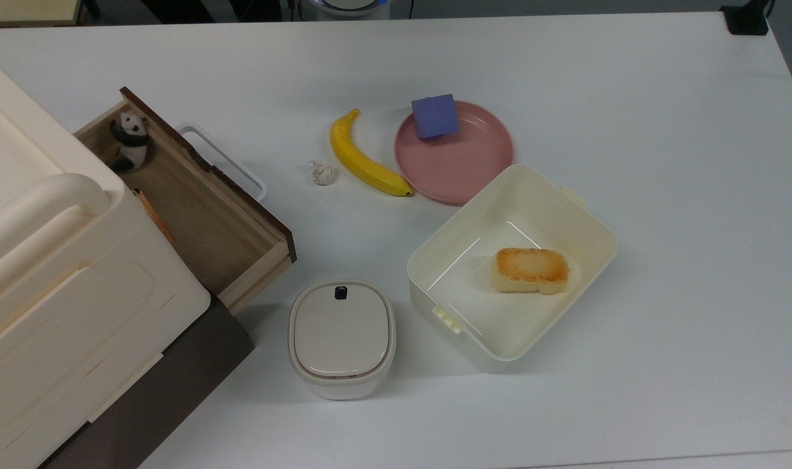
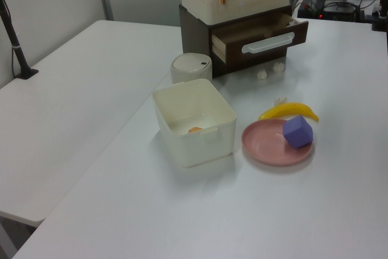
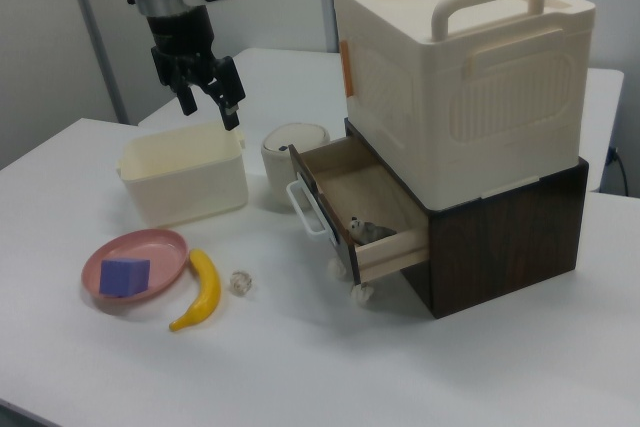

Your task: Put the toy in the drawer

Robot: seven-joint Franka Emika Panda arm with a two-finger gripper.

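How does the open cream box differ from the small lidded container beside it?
The cream box is open-topped and holds a browned piece of bread; the lidded container is closed, so its contents are hidden. The box is clearly larger and more rectangular, while the container is compact with rounder corners and a small dark tab on its lid. Both are cream plastic and stand upright on the white table.
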